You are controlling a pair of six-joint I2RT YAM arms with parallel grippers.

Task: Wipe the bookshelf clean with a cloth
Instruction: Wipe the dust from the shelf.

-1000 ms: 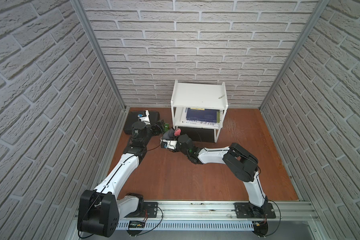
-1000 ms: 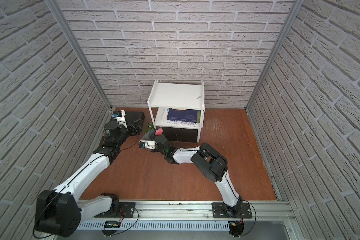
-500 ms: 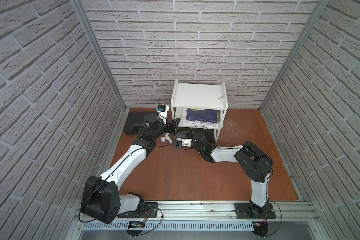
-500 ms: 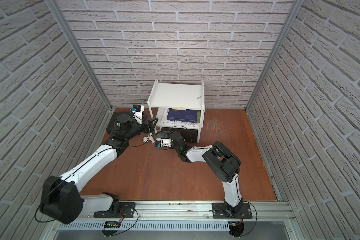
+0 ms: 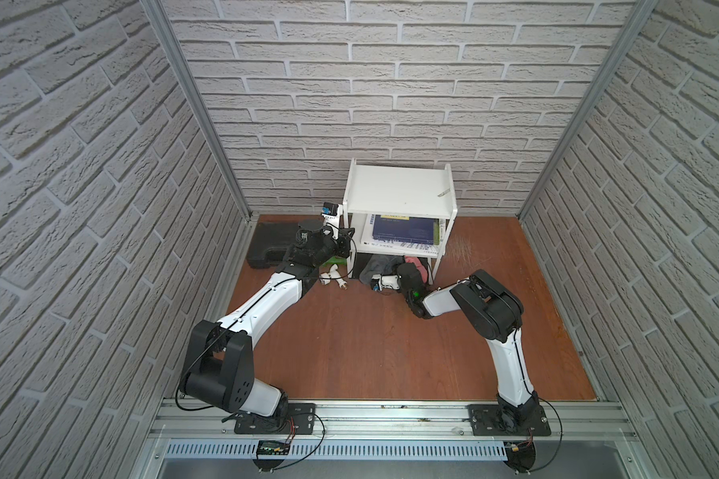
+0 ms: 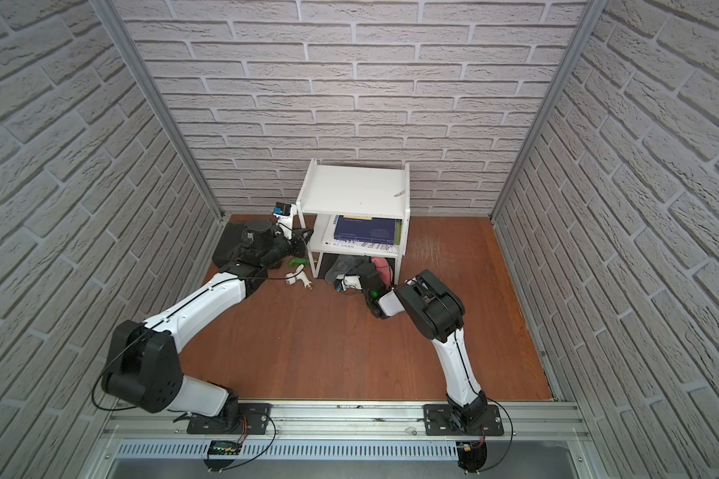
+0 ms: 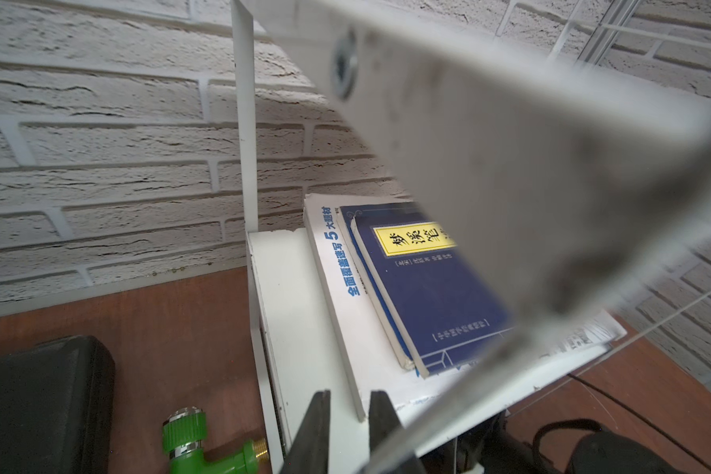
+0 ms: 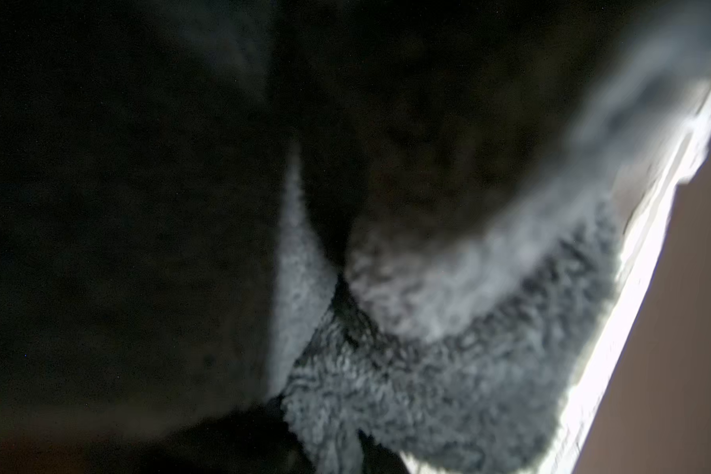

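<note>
Right gripper (image 5: 404, 271): clenched on the cloth (image 8: 427, 369), with grey pile bunched right at its fingertips.
Cloth position: directly ahead of that gripper, tucked beneath the lower tier of the bookshelf (image 5: 399, 188) at the black base level. A pink fold shows just beside the wrist.
Left gripper (image 7: 349, 435): jaws drawn nearly together at the shelf's front corner, apparently pinching a thin white leg to steady the unit.
Near the left gripper: books (image 7: 423, 287) stacked on the lower tier just ahead, and a green valve (image 7: 189, 435) beside it on the floor.
Done: by my reading, only the bottom level is under way.
Left: the top board, where a small scrap (image 5: 445, 191) lies, well above both grippers, and the lower tier around the books.
</note>
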